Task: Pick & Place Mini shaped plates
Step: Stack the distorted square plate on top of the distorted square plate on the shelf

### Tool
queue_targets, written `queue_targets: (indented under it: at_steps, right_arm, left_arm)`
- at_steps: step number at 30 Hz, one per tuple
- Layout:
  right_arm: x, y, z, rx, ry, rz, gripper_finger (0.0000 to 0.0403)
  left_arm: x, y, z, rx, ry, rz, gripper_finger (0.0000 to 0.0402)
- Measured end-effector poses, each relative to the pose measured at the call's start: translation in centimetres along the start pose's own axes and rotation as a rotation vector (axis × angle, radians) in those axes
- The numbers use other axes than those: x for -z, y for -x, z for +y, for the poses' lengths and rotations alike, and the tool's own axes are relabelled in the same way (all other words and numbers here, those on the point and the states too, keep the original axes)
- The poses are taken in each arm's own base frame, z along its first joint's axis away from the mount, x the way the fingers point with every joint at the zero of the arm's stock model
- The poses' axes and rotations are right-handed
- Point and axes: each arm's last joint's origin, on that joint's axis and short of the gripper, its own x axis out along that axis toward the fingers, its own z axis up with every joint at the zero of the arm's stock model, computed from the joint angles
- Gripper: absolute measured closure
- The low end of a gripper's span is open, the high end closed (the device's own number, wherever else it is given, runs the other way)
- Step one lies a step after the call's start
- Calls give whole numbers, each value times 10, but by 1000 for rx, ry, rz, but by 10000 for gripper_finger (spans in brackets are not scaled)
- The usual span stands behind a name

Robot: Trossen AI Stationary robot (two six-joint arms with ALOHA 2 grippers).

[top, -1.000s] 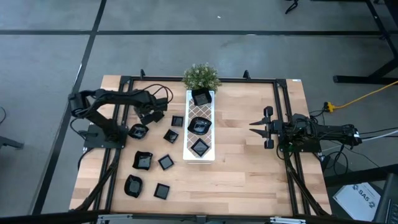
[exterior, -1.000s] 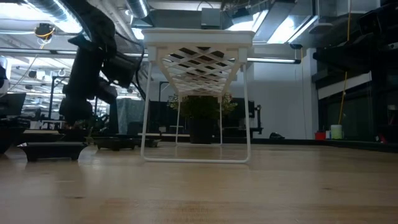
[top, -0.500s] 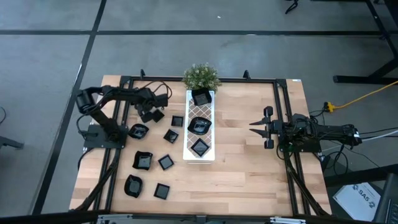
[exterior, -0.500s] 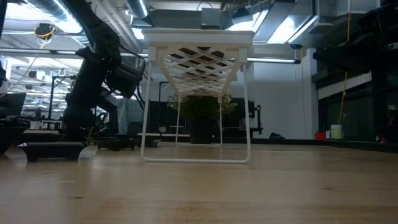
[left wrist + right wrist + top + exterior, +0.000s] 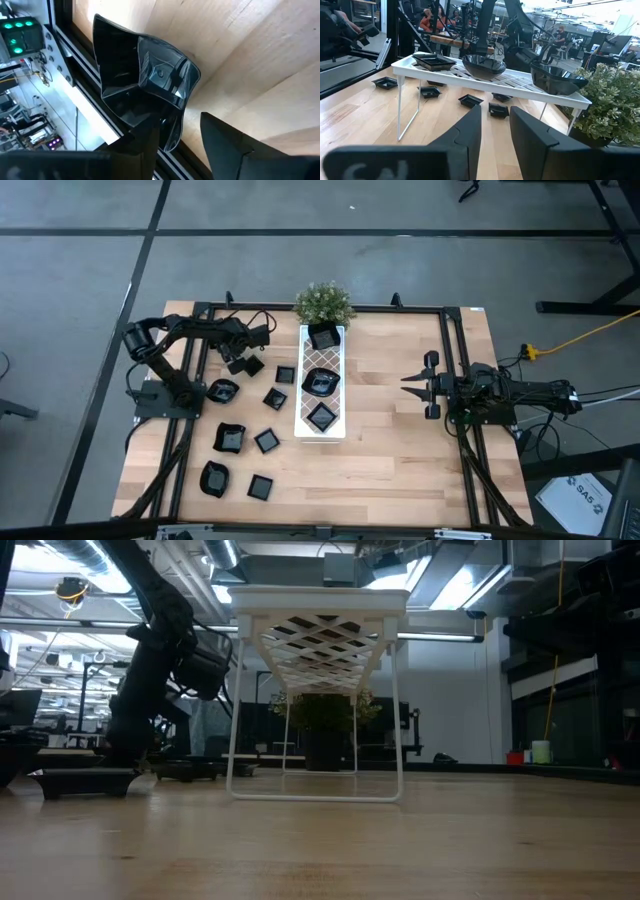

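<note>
1. Left gripper (image 5: 240, 358) over the table's (image 5: 400, 435) far-left area, fingers (image 5: 145, 145) closing around a black dish's rim, not yet gripping it, as the left wrist view shows; dish (image 5: 244, 361) resting on the wood, beside the black frame rail at the table's left.
2. Right gripper (image 5: 410, 383) parked at the table's right side, well apart from the dishes, fingers (image 5: 465, 135) spread and empty, pointed toward the tray (image 5: 495, 75).
3. Three black dishes on top of the raised lattice tray: a deep one (image 5: 323, 336) at the far end beside the potted plant (image 5: 323, 303), a wavy bowl (image 5: 321, 382) in the middle, a square one (image 5: 321, 417) at the near end.
4. Eight black dishes in all scattered on the wood left of the tray, among them a rounded one (image 5: 222, 391) near the left arm's base, a wavy one (image 5: 229, 438) and a small square (image 5: 261, 487) nearest the front edge.
5. From table height: tray (image 5: 315, 615) standing on thin white legs, left arm (image 5: 160, 650) at the left side, a low dish (image 5: 85, 780) on the wood beneath it.
</note>
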Motion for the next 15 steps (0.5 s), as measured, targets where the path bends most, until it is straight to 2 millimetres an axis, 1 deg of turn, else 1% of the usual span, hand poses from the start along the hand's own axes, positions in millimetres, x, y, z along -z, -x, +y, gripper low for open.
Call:
queue_targets:
  at_steps: [6,15]
  right_arm:
    - [0,0,0,0,0,0,301]
    - [0,0,0,0,0,0,301]
  left_arm:
    - [0,0,0,0,0,0,296]
    - [0,0,-1,39,-18,4,355]
